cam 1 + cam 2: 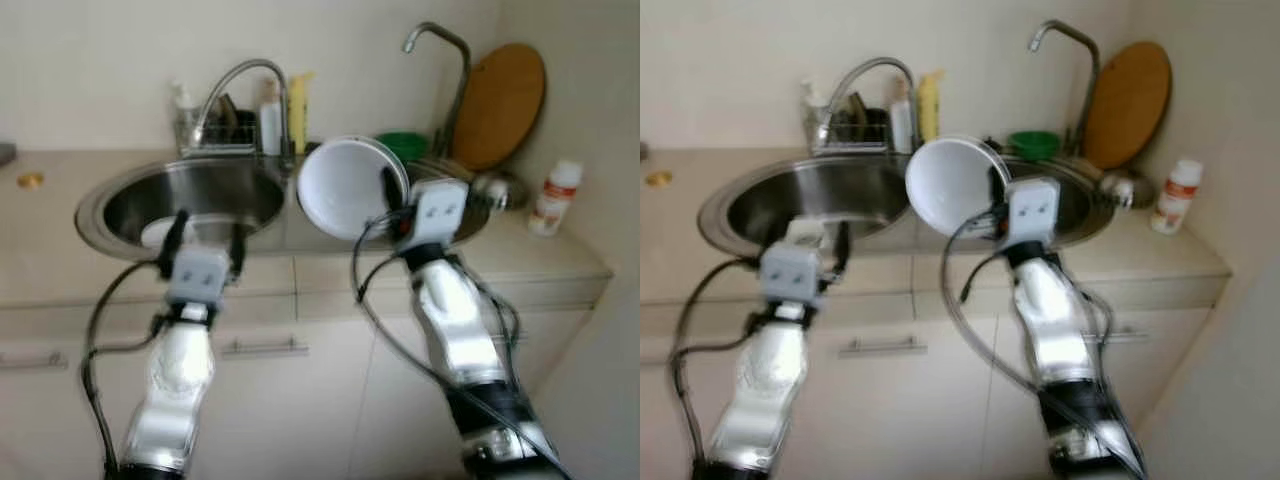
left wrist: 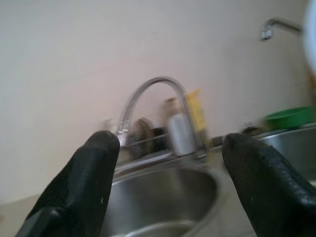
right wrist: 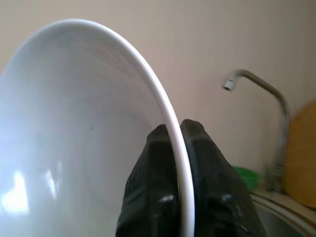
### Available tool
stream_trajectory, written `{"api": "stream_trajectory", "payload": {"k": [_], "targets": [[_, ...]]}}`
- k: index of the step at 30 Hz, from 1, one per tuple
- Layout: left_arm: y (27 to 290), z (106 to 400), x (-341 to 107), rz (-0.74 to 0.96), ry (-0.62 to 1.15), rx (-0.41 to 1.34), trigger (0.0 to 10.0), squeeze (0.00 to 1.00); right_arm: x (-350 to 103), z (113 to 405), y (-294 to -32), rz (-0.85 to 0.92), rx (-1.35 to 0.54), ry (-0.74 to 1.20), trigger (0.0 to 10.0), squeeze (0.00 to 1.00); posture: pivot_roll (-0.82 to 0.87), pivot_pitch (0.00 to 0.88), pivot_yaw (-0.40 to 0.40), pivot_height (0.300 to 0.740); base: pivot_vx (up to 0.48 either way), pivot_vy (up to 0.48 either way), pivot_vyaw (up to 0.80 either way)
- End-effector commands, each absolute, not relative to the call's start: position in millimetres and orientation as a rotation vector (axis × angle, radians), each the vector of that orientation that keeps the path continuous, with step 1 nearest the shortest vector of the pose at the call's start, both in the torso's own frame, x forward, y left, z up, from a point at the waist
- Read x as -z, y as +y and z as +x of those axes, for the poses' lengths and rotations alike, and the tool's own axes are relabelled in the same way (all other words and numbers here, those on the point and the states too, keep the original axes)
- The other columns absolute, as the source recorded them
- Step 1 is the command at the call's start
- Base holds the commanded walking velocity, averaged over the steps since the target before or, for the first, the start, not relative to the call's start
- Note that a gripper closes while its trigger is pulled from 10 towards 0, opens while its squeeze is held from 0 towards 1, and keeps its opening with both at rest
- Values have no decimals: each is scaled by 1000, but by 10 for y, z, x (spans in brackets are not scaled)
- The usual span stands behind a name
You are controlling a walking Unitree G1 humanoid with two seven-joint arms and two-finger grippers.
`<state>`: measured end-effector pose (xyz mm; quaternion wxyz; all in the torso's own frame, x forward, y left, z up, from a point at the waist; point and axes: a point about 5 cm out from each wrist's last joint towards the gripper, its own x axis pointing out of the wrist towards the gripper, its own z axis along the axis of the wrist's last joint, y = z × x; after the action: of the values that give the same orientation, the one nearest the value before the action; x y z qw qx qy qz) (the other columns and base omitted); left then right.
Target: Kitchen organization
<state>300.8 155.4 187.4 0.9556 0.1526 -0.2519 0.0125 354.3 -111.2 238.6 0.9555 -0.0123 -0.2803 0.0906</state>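
We see our two arms as rounded, glossy silver shells narrowing toward the wrists, with dark black joints lower down. Each wrist ends in a boxy pale grey housing with small dark marks on its face. Loose black cables loop alongside both arms. The left gripper (image 1: pixel 205 238) and the right gripper (image 3: pixel 180 148) each carry two long, matte black fingers (image 2: pixel 84 182) with blunt, rounded tips.

white bowl (image 1: pixel 345 187), green dish (image 1: pixel 404 146), yellow bottle (image 1: pixel 298 110), brown round board (image 1: pixel 500 103), steel sink (image 1: pixel 190 200)
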Motion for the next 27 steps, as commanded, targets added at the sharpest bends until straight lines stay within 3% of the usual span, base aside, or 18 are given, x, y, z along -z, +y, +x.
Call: {"api": "stream_trajectory", "payload": {"k": [1, 14, 20, 21, 22, 23, 25, 26, 27], "targets": [[1566, 3008, -1940, 320, -533, -26, 10000, 0, -2452, 3547, -1108, -7, -176, -591, 0, 0, 23, 0, -31, 736, 345, 0, 0], [1541, 3012, -1950, 312, -539, -19, 10000, 0, -2403, 3722, -1093, -56, -183, -499, 0, 0, 29, 0, -34, 736, 338, 0, 0], [1479, 3002, -1947, 317, -542, 14, 10000, 0, -2328, 4026, -1103, -154, -128, -285, 0, 0, 39, 0, -29, 736, 0, 0, 0], [1471, 3004, -1946, 317, -541, 16, 10000, 0, -2301, 4070, -1095, -215, -118, -238, 1059, 0, 40, 0, -29, 736, 0, 0, 0], [1466, 3006, -1945, 317, -540, 18, 10000, 0, -2287, 4090, -1085, -253, -115, -217, 2941, 0, 44, 0, -29, 736, 0, 0, 0], [1459, 3007, -1947, 317, -540, 20, 10000, 0, -2246, 4116, -1063, -346, -106, -178, 4157, 0, 44, 0, -29, 736, 0, 0, 0], [1450, 3009, -1949, 318, -540, 25, 10000, 0, -2181, 4136, -1052, -420, -87, -131, 5137, 0, 51, 0, -31, 736, 0, 0, 0], [1447, 3008, -1950, 319, -541, 26, 10000, 0, -2143, 4147, -1057, -429, -76, -101, 7176, 0, 58, 0, -34, 736, 0, 0, 0], [1446, 3007, -1951, 319, -541, 27, 10000, 0, -2124, 4150, -1059, -426, -72, -88, 7176, 0, 58, 0, -34, 736, 0, 0, 0]]}}
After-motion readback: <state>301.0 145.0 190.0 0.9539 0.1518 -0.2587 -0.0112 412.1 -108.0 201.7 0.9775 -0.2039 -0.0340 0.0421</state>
